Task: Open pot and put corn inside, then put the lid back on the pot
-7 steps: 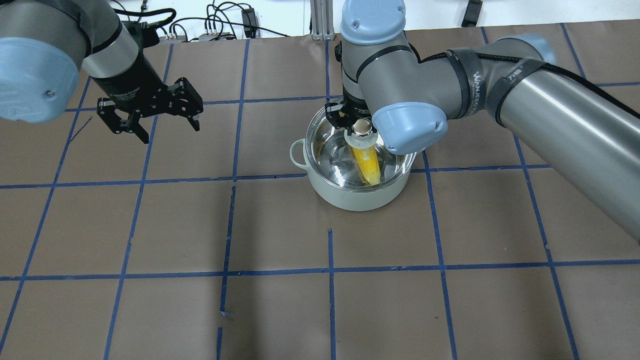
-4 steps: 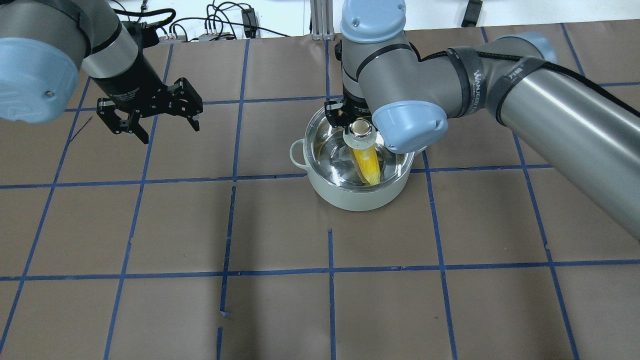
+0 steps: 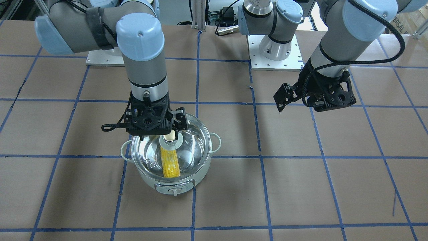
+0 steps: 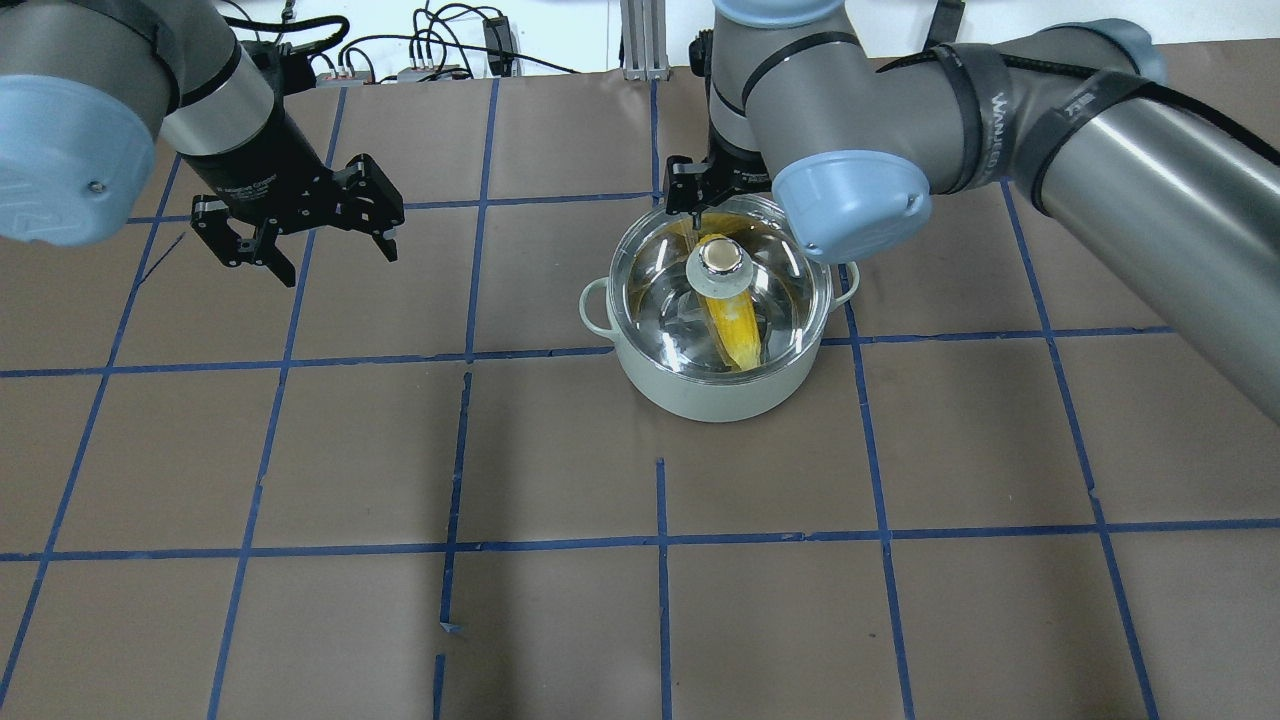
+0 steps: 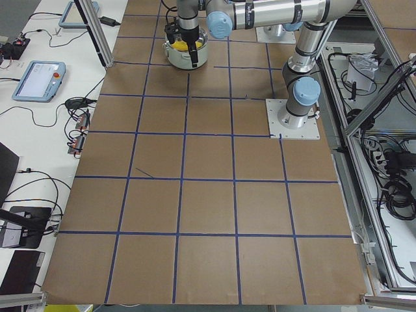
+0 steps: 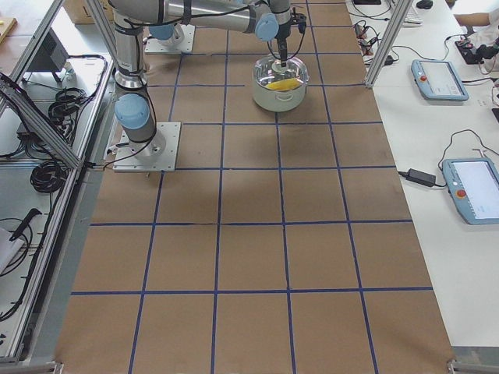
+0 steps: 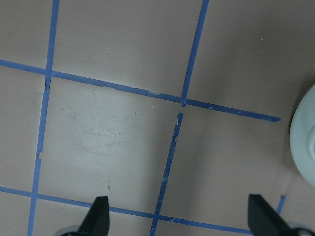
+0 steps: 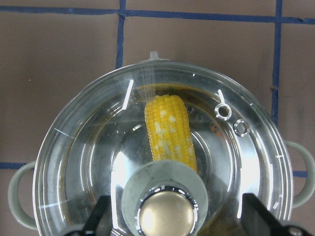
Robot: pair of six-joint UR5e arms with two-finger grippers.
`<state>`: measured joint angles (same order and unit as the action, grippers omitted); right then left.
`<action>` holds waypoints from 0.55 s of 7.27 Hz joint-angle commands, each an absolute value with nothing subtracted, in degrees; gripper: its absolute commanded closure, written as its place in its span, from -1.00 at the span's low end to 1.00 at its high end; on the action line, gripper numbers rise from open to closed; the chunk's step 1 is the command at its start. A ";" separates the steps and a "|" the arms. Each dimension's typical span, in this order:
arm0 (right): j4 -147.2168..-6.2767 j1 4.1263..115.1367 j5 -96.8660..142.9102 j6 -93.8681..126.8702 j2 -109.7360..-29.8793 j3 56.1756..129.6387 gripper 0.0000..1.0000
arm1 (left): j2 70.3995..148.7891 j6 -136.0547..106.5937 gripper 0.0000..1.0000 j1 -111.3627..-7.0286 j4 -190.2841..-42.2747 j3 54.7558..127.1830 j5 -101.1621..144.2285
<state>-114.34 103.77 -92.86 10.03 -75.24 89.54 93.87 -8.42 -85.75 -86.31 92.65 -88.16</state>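
Glass lid (image 4: 775, 285) sitting on the mint-green pot (image 4: 700, 395), corn (image 4: 737, 338) lying inside.
The pot is standing around the middle of the surface (image 4: 560, 450), clear of every edge and corner, with the yellow corn showing through the lid. The right end effector (image 8: 178, 216) is hovering just above the gold-beige knob (image 4: 722, 256), fingers (image 8: 100, 219) spread wide and gripping nothing. The left end effector (image 4: 338, 262), fingers likewise parted, is hanging over the surface, well apart from the pot.

A flat brown paper-covered desk (image 4: 560, 450) is crossed by a grid of blue tape lines (image 4: 660, 541). On the white side bench (image 6: 468, 265) beside it lie a blue-edged touchscreen tablet (image 6: 439, 80), a second blue-edged tablet (image 6: 474, 191) and a small black power brick (image 6: 413, 177).
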 commanded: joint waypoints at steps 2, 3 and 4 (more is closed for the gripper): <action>-102.08 95.65 -88.45 8.09 -83.29 90.09 -0.99 | 93.87 -8.35 -1.00 -85.69 -86.31 92.02 -88.24; -98.21 93.01 -88.16 5.82 -85.84 90.26 -0.99 | 93.87 -8.35 -1.00 -85.52 -86.31 92.02 -88.16; -95.65 91.25 -88.15 5.28 -88.65 90.26 -0.99 | 93.69 -8.35 -1.00 -85.52 -86.40 91.93 -88.24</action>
<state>-99.48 93.81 -88.64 6.47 -85.28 90.17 93.80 -8.35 -85.58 -86.33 92.01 -88.20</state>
